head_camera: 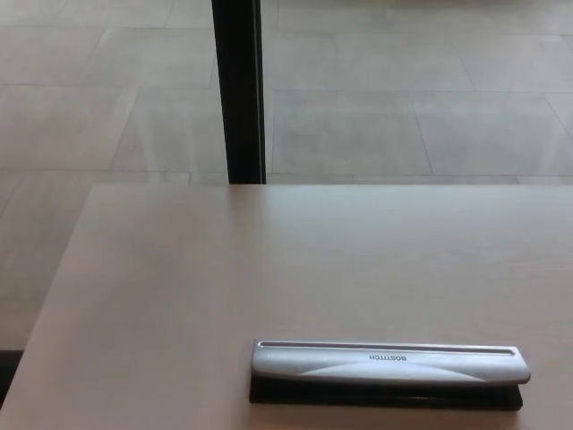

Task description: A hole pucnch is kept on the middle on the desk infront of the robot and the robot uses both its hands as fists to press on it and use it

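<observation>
One hole punch (389,372) lies flat near the front edge of the desk (179,287), right of centre, long side across the robot's front, silver press bar up and black base down, probably so both fists can bear down along the bar. Neither hand is in view, so their state can't be told. Pressing not yet begun.
</observation>
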Tool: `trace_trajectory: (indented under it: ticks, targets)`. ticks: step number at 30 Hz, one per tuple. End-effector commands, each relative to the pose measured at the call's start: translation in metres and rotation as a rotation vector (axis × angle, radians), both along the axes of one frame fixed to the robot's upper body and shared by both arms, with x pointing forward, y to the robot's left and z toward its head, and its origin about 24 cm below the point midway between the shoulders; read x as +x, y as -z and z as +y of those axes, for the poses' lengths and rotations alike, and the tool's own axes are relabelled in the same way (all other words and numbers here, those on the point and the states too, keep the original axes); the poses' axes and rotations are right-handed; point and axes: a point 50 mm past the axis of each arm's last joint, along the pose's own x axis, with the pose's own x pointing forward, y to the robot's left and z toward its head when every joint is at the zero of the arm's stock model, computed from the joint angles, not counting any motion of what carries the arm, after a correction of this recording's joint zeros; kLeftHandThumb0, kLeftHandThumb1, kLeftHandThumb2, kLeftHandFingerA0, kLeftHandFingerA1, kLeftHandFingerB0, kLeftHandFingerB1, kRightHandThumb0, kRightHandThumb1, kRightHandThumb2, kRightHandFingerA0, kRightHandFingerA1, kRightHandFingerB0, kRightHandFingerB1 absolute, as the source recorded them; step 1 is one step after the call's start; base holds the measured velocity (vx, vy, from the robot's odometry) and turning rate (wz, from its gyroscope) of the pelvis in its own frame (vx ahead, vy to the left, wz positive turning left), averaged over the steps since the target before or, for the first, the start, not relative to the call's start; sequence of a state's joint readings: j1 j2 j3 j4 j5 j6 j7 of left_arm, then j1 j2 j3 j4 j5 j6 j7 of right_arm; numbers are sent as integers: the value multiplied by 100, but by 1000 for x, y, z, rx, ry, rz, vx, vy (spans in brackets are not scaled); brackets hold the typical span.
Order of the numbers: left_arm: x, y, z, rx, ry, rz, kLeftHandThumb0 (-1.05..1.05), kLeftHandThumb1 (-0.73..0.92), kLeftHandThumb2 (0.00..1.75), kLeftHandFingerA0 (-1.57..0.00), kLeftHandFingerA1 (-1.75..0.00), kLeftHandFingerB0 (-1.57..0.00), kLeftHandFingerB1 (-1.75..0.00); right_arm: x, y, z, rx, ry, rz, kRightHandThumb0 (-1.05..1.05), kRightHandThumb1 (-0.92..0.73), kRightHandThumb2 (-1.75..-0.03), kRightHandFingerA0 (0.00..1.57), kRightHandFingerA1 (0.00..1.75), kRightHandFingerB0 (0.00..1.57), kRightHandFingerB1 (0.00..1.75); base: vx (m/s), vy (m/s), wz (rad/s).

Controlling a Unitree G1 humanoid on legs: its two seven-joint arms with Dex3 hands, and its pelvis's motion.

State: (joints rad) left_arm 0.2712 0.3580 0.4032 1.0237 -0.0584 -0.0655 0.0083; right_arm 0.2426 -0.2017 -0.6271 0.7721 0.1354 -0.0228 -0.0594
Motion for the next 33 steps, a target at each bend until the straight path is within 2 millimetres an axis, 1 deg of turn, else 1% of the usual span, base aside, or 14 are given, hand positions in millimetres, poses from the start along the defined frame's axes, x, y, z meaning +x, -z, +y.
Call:
trace_trajectory:
  ticks: [1,2,5,10,11,14,15,16,17,20,21,22,27,33]
  targets:
    - [13,-36,39,121,-321,-268,-55,56,82,-101,-93,-63,-84,7,-52,-65,-13,539,-388,-51,-72,-60,60,68,24,45,0,0,0]
    - [22,-43,43,144,-317,-304,-55,56,85,-108,-91,-66,-82,14,-64,-73,-30,585,-444,-51,-71,-61,65,76,45,82,0,0,0]
    - [48,-67,55,260,-346,-506,-55,48,74,-110,-112,-86,-73,37,-103,-96,-48,588,-600,-44,-76,-64,59,72,15,47,0,0,0]
    - [113,-131,68,444,-326,-860,-54,61,82,-106,-121,-86,-73,72,-181,-123,-103,641,-892,-19,-49,-113,89,89,33,61,0,0,0]
    - [132,-151,65,451,-290,-953,-64,63,88,-112,-163,-98,-81,80,-200,-124,-120,593,-961,-30,-57,-90,100,126,75,74,0,0,0]
    - [170,-203,51,466,-224,-1199,-69,55,93,-115,-165,-111,-82,99,-242,-119,-168,486,-1096,-30,-48,-107,117,121,90,87,0,0,0]
    - [183,-221,41,446,-222,-1288,-67,47,109,-142,-142,-105,-95,105,-255,-116,-146,461,-1168,-24,-44,-112,107,152,90,89,0,0,0]
    - [203,-251,22,458,-118,-1379,-66,54,86,-103,-147,-108,-99,116,-279,-105,-151,421,-1230,-33,-53,-112,129,135,84,101,0,0,0]
    - [215,-271,7,476,-62,-1433,-57,48,91,-104,-153,-109,-104,123,-292,-95,-167,389,-1270,-31,-60,-103,101,172,73,120,0,0,0]
    - [236,-309,-38,450,34,-1545,-13,48,118,-86,-174,-79,-137,137,-315,-65,-236,331,-1431,-33,-57,-100,104,175,83,124,0,0,0]
    - [241,-316,-51,392,66,-1609,-6,52,112,-92,-175,-73,-138,141,-321,-52,-256,270,-1472,-37,-51,-100,129,160,90,118,0,0,0]
    - [245,-323,-64,384,71,-1644,-12,64,93,-92,-175,-67,-136,146,-324,-42,-233,216,-1515,-40,-55,-93,108,175,86,115,0,0,0]
    - [253,-339,-106,280,198,-1770,-14,76,91,-92,-175,-60,-115,158,-333,0,-227,-50,-1580,-55,-40,-106,135,142,98,108,0,0,0]
    - [253,-317,-213,-172,596,-1775,-24,64,107,-94,-175,-71,-133,175,-309,103,-126,-356,-1523,-30,-59,-103,102,175,81,122,0,0,0]
